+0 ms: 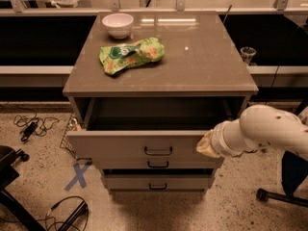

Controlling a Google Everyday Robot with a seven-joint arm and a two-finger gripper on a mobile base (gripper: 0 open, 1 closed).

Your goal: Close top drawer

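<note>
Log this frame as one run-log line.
top drawer: partly open | gripper: at right end of drawer front | cabinet top: white bowl, green snack bag

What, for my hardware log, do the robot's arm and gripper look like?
The arm is a smooth, rounded white shell with a few small dark dots and a ringed white collar at the wrist. The gripper, at the right end of the top drawer front, shows as a tan, cloth-like end. No cables show on it.
</note>
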